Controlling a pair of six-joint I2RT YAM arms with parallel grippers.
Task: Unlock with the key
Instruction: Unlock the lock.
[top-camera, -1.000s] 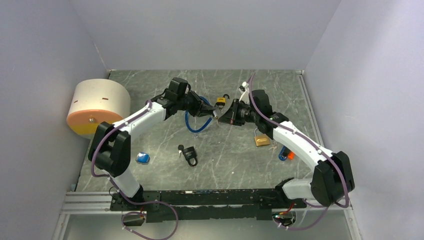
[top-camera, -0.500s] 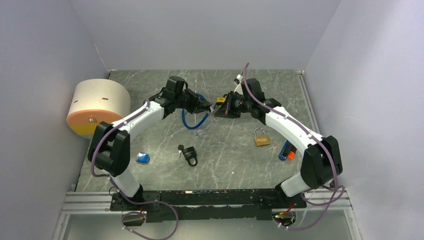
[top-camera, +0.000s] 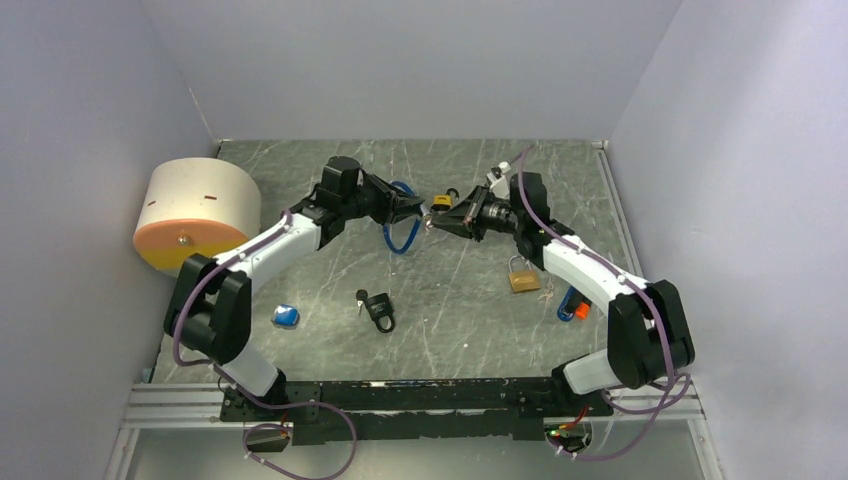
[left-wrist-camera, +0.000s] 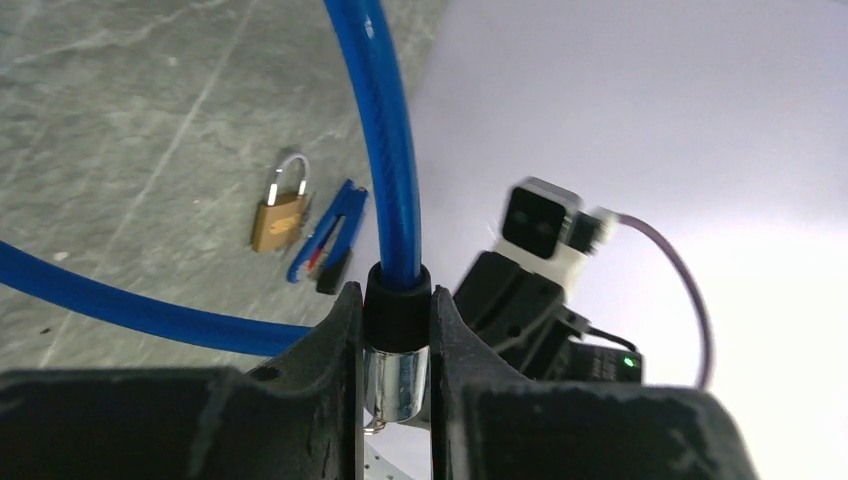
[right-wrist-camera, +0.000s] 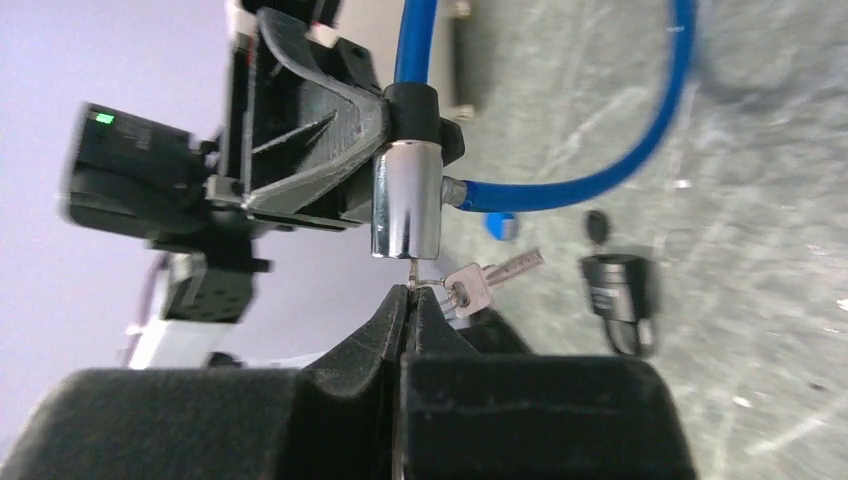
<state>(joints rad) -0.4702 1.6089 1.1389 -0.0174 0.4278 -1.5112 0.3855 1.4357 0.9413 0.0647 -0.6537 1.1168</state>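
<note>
A blue cable lock (top-camera: 400, 240) hangs above the table's far middle. Its black-collared chrome cylinder (left-wrist-camera: 396, 370) is clamped between my left gripper's (left-wrist-camera: 396, 300) fingers, with the blue cable (left-wrist-camera: 385, 150) rising out of it. In the right wrist view the chrome cylinder (right-wrist-camera: 406, 210) points its end at my right gripper (right-wrist-camera: 410, 292). That gripper is shut on a thin key (right-wrist-camera: 413, 272), whose blade is inside the cylinder. Spare keys (right-wrist-camera: 490, 278) dangle from a ring beside it. From above, the left gripper (top-camera: 418, 208) and right gripper (top-camera: 432, 224) meet tip to tip.
A brass padlock (top-camera: 523, 278) and a blue and orange lock (top-camera: 572, 305) lie at the right. A black lock (top-camera: 379, 308) and a small blue object (top-camera: 286, 316) lie nearer the front. A yellow padlock (top-camera: 442, 200) sits behind the grippers. A cream drum (top-camera: 195, 212) stands far left.
Both grippers, with the lock cylinder between them, have shifted slightly toward the back of the table. The right arm's elbow has swung, and its jaws have stayed shut on the key.
</note>
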